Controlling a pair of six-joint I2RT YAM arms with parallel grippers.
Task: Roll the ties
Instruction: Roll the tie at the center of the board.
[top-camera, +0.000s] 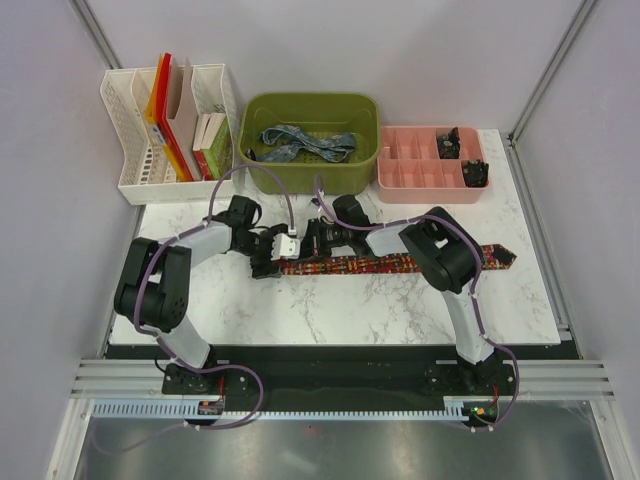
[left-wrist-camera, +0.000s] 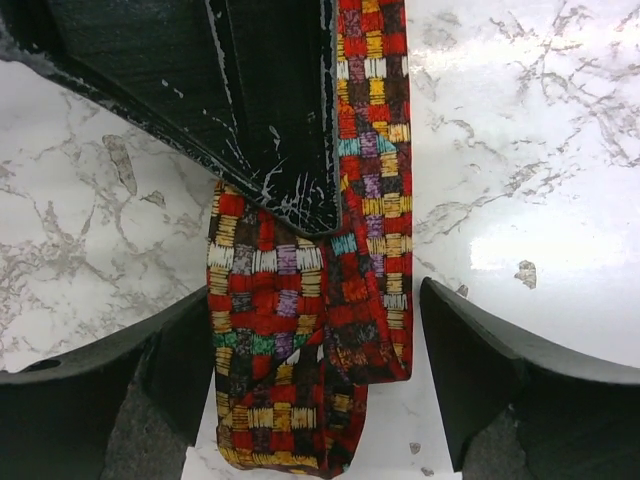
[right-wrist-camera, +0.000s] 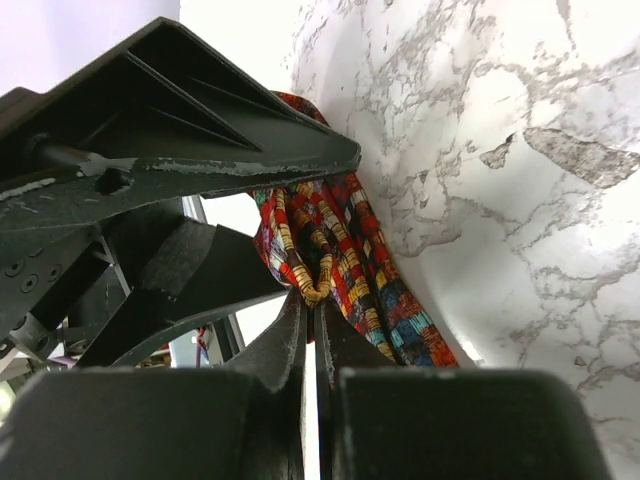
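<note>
red tie (top-camera: 400, 263): flat across the surface (top-camera: 330, 320), left end folded over | right claw (right-wrist-camera: 312, 325): clamped on that fold | left claw (left-wrist-camera: 310, 385): jaws apart, straddling it | risk: if your pinch slips, the roll probably springs loose | blue-grey tie (top-camera: 300, 145): in green bin (top-camera: 262, 110)

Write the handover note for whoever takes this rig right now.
Left gripper: open, straddling the doubled-over end of the red tie, not gripping it.
Right gripper: shut on the red tie, pinching that same end.
Red tie: lies flat across the table, pointed end on the right arm's side.
Blue-grey tie: lies loose in the green bin at the back.
Done: the first fold at most.
Left: roll the red tie along its length, then the blue-grey one.
</note>
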